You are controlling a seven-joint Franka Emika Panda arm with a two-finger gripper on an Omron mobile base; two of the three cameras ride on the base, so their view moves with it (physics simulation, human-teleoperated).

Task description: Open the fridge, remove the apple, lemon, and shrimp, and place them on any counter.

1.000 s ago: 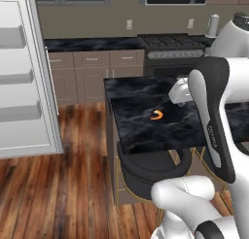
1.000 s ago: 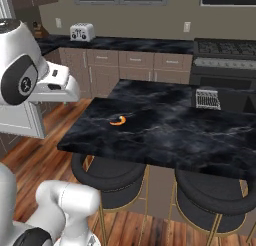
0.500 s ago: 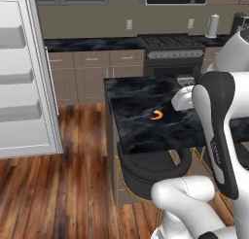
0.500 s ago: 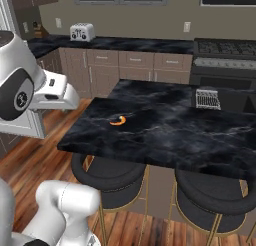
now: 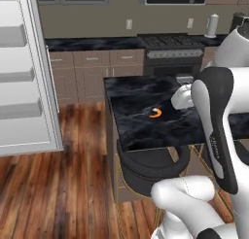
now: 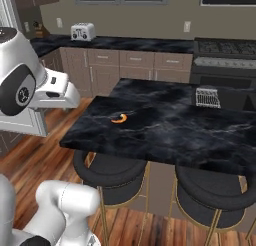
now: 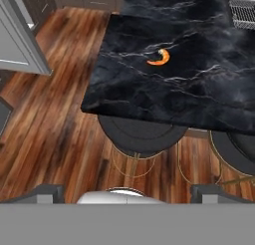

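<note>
dark finger tips [image 7: 50,193] poke up at the bottom of the hand view, jaws spread wide and carrying nothing, high over the stools [image 7: 140,134]. the shrimp [image 7: 159,58] lies alone on the counter [image 7: 209,84], upper centre of that view, so one item looks delivered. the fridge [image 5: 24,73] stands open at the left edge of the left base view; no apple or lemon on the shelves that show. next move, i'd judge: swing back to the fridge for the fruit. since a second ago the arm has barely moved, and the scene has shifted slightly.
</note>
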